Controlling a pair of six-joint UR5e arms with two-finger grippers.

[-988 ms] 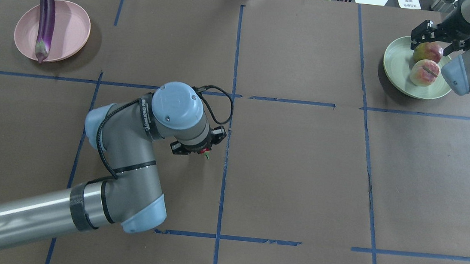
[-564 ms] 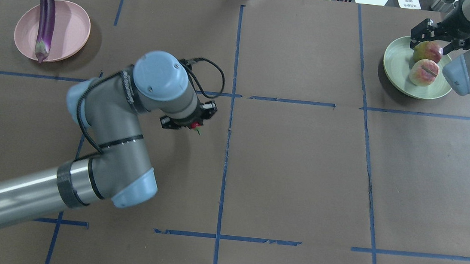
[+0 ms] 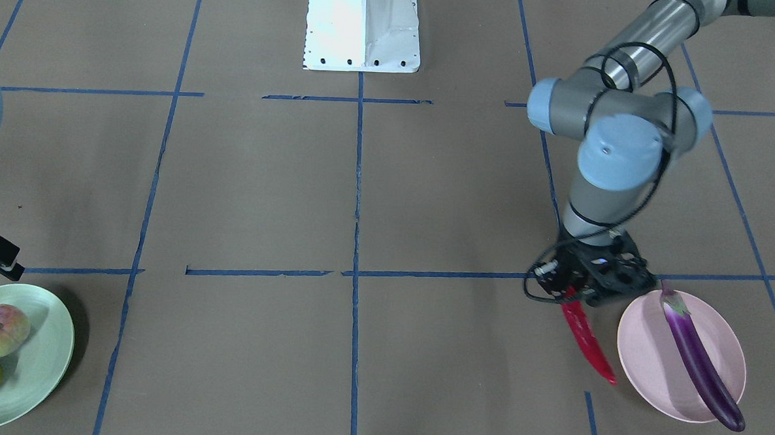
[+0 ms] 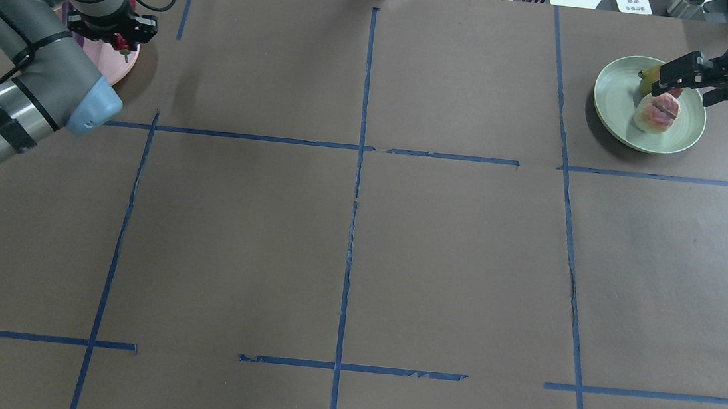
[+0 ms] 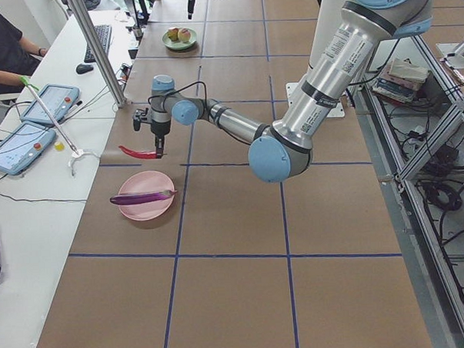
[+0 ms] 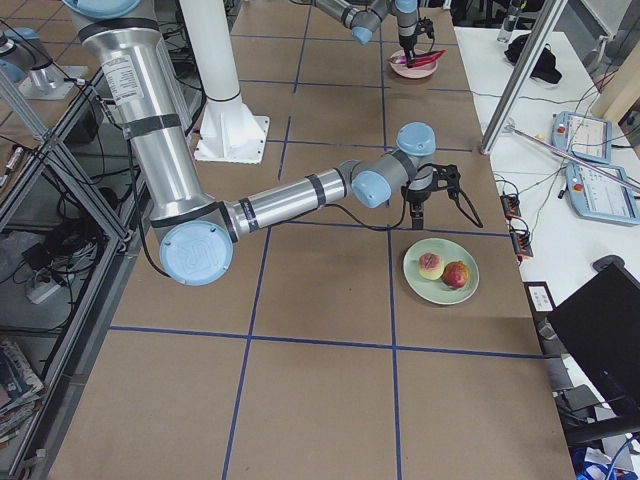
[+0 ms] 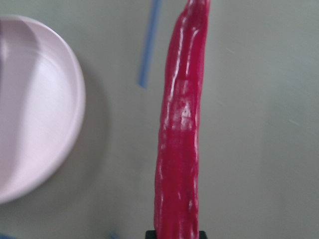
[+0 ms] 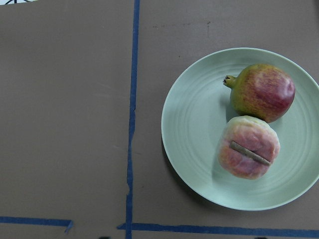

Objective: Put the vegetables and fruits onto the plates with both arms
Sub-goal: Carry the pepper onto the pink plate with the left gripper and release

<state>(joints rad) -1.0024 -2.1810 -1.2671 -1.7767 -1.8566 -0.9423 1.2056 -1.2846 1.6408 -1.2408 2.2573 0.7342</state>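
My left gripper (image 3: 573,297) is shut on the stem end of the red chili pepper (image 3: 588,341) and holds it in the air just beside the pink plate (image 3: 649,366). The chili hangs past the fingers in the left wrist view (image 7: 182,139), with the plate's rim (image 7: 45,109) to its left. The purple eggplant (image 3: 702,362) lies across the pink plate. My right gripper (image 4: 689,82) is open and empty above the mint green plate (image 4: 613,115). The peach (image 8: 249,147) and the pomegranate (image 8: 261,92) lie on that plate (image 8: 194,124).
The white base block (image 3: 363,27) stands at the robot's edge of the table. Blue tape lines (image 4: 358,164) divide the brown table cover. Tablets (image 5: 15,145) and a metal post (image 5: 96,49) stand on the operators' side, beyond the pink plate.
My left arm has carried the chili from the table's middle to the far left, beside the pink plate. My right gripper has moved off the pomegranate, which stays on the green plate.
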